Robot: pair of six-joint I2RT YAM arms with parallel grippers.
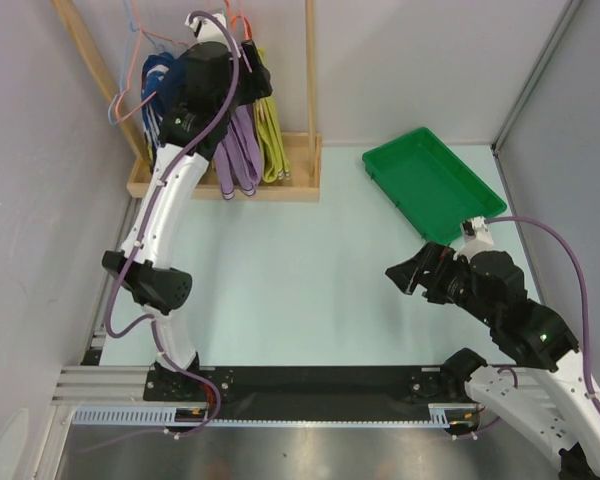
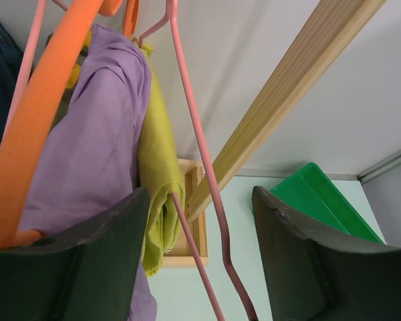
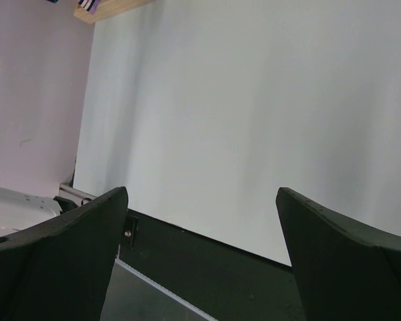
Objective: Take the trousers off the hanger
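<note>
Right end effector is being held wide open, left end effector [image 2: 200, 224] partly open and closing around the hanger [image 2: 197, 134] beside the trousers [image 2: 159, 167], likely to grab it; right end effector [image 3: 202, 217] empty.

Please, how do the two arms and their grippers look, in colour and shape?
The left arm and right arm both have white curved links between bulky black joints, with a purple cable looping alongside each. The gripper fingers are broad, matte black wedges.

The hanger [image 2: 199, 134] is cut off at the top and bottom edges.
</note>
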